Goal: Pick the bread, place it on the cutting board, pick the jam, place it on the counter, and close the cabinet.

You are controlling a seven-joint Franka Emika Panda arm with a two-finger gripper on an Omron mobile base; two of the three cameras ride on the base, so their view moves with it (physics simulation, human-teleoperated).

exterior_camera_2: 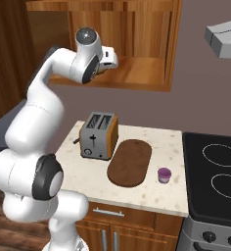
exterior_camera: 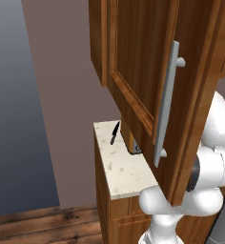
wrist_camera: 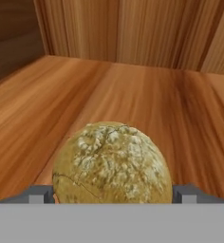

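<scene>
1. From the left base view, the cabinet [exterior_camera: 148, 71] door stands swung open with its silver handle [exterior_camera: 166, 102] facing us. Past it a strip of worktop [exterior_camera: 121, 162] carries a black knife [exterior_camera: 115, 133]. The arm's white links rise at the lower right, and the hand is hidden behind the door.

2. From the right base view, the arm reaches up into the open cabinet, its hand level with the shelf [exterior_camera_2: 137, 73]. Well below the hand on the worktop sit the toaster [exterior_camera_2: 99, 136], the bare cutting board [exterior_camera_2: 130, 162] just beside it, and the jam [exterior_camera_2: 164, 175] to the right of the board's near end. I take it the jam step is already done.

3. In the hand view, the gripper [wrist_camera: 113, 193] is spread wide, one tip on each side of the bread [wrist_camera: 113, 163], which rests on the shelf floor right between them. Whether the tips touch it I cannot tell. This looks like the bread pick. The next move calls for closing on the bun, lifting clear of the shelf, and backing out without clipping the door.
</scene>
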